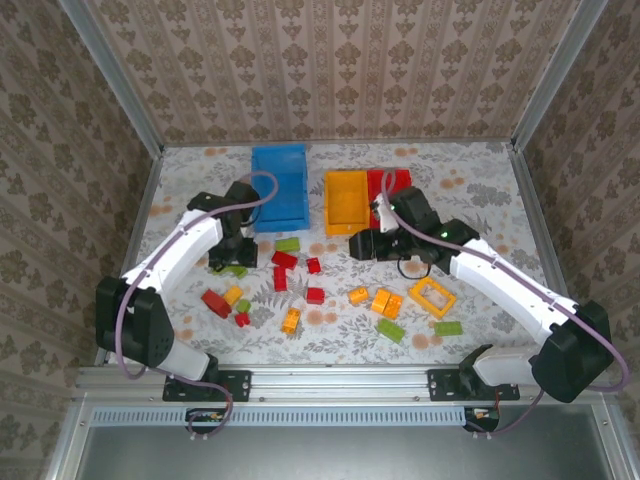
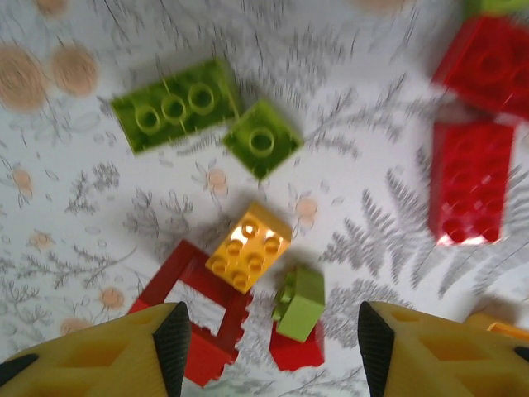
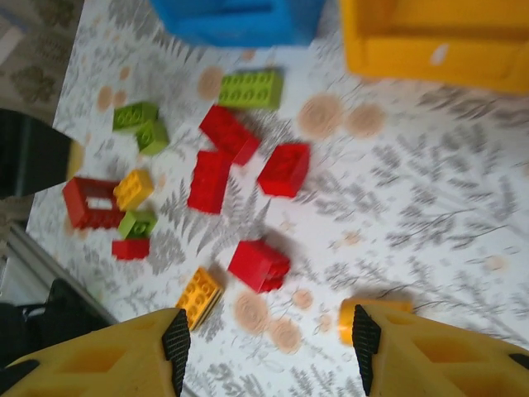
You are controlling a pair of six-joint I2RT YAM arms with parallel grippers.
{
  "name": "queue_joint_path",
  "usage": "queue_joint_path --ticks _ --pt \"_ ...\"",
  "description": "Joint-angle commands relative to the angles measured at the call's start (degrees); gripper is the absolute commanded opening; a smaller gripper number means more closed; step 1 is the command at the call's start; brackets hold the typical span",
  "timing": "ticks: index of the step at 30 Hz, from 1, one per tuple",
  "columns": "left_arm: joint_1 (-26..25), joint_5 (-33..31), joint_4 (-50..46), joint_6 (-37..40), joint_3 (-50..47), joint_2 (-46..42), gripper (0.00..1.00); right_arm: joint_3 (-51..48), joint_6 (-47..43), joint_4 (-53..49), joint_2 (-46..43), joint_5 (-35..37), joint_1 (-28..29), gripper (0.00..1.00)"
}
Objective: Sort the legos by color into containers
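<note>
1. Plastic legos (image 1: 284, 260) lie loose across the middle of the floral worktop (image 1: 480, 180), and none can be seen in a bin. They look light, rigid and smooth, so probably easy to lift but apt to skid or twist if pinched off-centre. Flat side walls, rather than studded tops, seem the surest hold.
2. At the left, the left arm reaches forward and bends down, with the left claw (image 1: 232, 262) low over a cluster of bricks. From the wrist, its fingers (image 2: 169, 339) are spread with nothing between them. Beneath lie a red frame (image 2: 194, 306), a yellow-orange brick (image 2: 248, 246) at its corner and a small green brick (image 2: 299, 302).
3. That small green brick appears to lean on a red one, so it may tip when touched.
4. Farther back stand the blue bin (image 1: 278, 160), then the yellow-orange bin (image 1: 330, 205) and the red bin (image 1: 392, 180) side by side.
5. Right of them, the right arm folds leftward, and the right claw (image 1: 362, 245) sits just in front of the yellow-orange bin, spread and empty.
6. Farthest right, the hollow yellow frame (image 1: 422, 286) lies flat, and pinching one wall looks best.
</note>
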Motion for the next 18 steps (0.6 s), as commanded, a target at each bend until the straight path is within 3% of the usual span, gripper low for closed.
queue_joint_path --ticks 1,11,18 --pt "-0.62 -2.23 -1.68 0.92 -2.23 1.84 0.60 -1.56 2.17 4.92 0.24 -2.35 2.31 0.59" --pt "-0.36 -3.53 2.29 6.43 -2.72 10.45 0.59 -1.82 2.12 6.16 1.63 -4.52 3.52 0.59" --pt "-0.19 -4.78 2.21 1.60 -0.86 5.38 0.59 0.37 -4.16 7.58 3.51 -5.77 9.33 0.61"
